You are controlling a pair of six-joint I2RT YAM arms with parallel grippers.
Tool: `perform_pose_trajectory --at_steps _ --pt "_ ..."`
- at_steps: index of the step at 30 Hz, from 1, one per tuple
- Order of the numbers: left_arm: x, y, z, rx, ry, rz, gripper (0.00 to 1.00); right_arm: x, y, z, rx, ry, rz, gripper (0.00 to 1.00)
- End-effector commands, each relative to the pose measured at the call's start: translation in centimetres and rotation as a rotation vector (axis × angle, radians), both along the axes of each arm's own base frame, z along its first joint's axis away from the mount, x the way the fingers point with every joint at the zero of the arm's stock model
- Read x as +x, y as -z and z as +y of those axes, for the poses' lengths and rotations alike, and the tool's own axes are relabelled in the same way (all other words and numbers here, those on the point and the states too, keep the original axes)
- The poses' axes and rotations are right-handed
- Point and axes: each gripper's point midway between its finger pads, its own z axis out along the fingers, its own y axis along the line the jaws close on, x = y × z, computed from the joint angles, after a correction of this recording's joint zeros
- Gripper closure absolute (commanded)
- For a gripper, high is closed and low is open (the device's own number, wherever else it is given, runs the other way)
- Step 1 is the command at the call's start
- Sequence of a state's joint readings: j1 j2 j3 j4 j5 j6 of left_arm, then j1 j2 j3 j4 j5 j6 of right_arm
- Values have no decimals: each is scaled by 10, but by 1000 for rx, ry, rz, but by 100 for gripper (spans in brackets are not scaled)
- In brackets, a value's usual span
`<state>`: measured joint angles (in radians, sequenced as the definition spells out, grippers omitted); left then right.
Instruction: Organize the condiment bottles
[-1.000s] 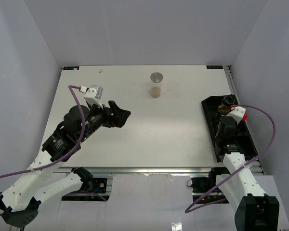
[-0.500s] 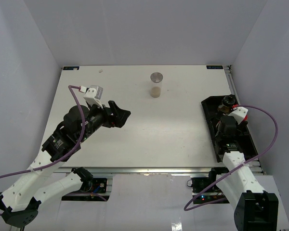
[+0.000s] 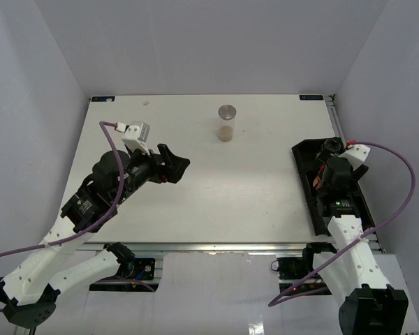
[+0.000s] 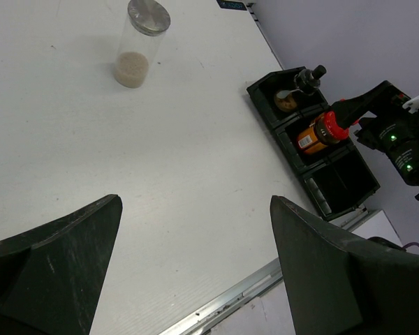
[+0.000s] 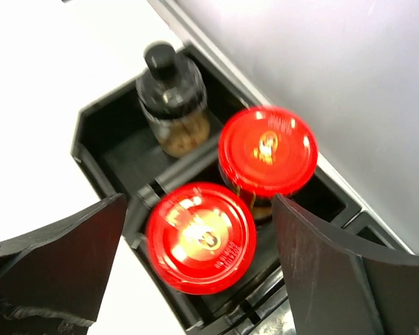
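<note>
The condiment bottles (image 4: 314,136) are found in two places on the table (image 3: 251,195). The clear bottle (image 3: 227,124), closed by a silver-grey lid and holding a little pale grainy matter at its bottom, is seen standing upright near the far edge, about midway along it. The other three are gathered in the tray (image 4: 339,185), a long black one laid along the right edge and reaching towards the near right corner. The black-capped bottle (image 5: 171,98) is set upright in the compartment at the tray's far end. Past the divider from it, towards the near edge, the first red-capped bottle (image 5: 267,150) and the second red-capped bottle (image 5: 199,237) are seen side by side. Whether one compartment is shared by them cannot be told. In the left wrist view only one red cap is made out, on an amber bottle tilted in the middle compartment.

The right gripper (image 5: 199,202) is held above the two red caps. Its jaws are spread wide to either side of them, and neither pad is seen pressing on a bottle. The left gripper (image 3: 174,166) is held nearer the left edge than the right, well apart from the clear bottle. Its jaws are likewise released, with only bare tabletop seen between them.
</note>
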<state>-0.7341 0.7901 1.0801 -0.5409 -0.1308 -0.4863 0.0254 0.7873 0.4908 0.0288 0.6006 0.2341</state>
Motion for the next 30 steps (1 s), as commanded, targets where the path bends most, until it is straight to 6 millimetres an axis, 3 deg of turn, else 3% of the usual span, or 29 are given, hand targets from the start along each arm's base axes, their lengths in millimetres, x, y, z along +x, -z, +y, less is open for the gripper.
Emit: perform_pose_trajectory --at_steps 1,4,8,12,17,20,22,27,30 --pt "11 -16 -2 3 -24 -20 2 -3 -48 1 37 8 -69 10" --pt "21 -8 -10 46 -24 9 2 -2 -68 13 59 -67 -82 10" --pt "37 -5 -9 113 -76 26 2 13 -84 63 123 -352 -90 10" --pt "54 -13 10 183 -193 25 2 19 -89 127 196 -685 -46 10" --pt "67 -10 34 203 -303 81 2 12 -95 176 234 -870 -68 10" --pt "79 1 45 231 -349 132 2 8 -89 204 230 -956 -46 10" --pt "95 22 59 282 -396 204 3 6 -83 220 212 -1011 -24 10" --pt "111 61 107 274 -558 350 5 0 -67 226 162 -1057 7 10" --pt "99 61 135 205 -674 349 4 -1 -59 225 132 -1067 15 10"
